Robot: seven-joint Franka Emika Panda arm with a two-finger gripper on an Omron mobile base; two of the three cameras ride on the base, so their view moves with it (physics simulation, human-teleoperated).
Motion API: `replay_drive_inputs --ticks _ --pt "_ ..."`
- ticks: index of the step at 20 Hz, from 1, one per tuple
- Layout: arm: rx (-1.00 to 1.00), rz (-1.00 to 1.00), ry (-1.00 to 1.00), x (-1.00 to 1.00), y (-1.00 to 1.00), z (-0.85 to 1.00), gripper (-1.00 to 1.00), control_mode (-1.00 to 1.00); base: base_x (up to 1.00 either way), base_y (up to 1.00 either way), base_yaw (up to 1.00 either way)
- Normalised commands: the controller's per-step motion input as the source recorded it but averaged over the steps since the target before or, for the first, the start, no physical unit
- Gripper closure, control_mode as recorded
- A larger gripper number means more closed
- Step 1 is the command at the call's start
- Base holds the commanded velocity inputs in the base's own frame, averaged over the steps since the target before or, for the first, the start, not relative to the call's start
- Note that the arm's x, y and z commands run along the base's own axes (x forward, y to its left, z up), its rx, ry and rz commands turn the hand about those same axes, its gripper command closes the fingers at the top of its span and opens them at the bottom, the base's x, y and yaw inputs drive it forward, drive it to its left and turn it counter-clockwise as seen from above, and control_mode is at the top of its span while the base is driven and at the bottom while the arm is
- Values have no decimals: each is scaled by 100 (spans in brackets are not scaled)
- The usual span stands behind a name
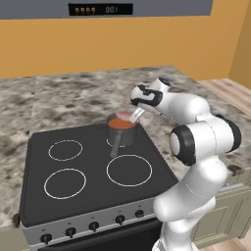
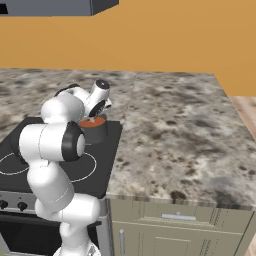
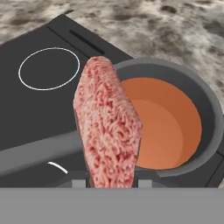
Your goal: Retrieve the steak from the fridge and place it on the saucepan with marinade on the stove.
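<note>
My gripper is shut on the steak, a pinkish-red slab standing on edge between the fingertips. It hangs just over the left rim of the saucepan, which holds reddish-brown marinade. In the left base view the gripper holds the steak above the saucepan on the back right burner of the black stove; the pan's handle points toward the front. In the right base view the saucepan sits partly behind the arm. The fridge is out of view.
Mottled stone counter runs behind and to both sides of the stove, wide on the right. Black knobs line the stove front. A range hood hangs above. Cabinet drawers sit under the right counter.
</note>
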Motion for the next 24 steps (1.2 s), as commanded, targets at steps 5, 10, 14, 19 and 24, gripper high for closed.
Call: replay_drive_inputs --ticks 5,10,14,19,24 --pt "0 0 0 1 5 -4 100 -100 0 0 0" --pt "0 0 0 0 13 0 100 -100 0 0 0" --pt "0 0 0 0 9 -1 100 -100 0 0 0" --pt "0 0 0 10 0 -2 100 -100 0 0 0" --pt "0 0 0 22 0 -4 100 -100 0 0 0"
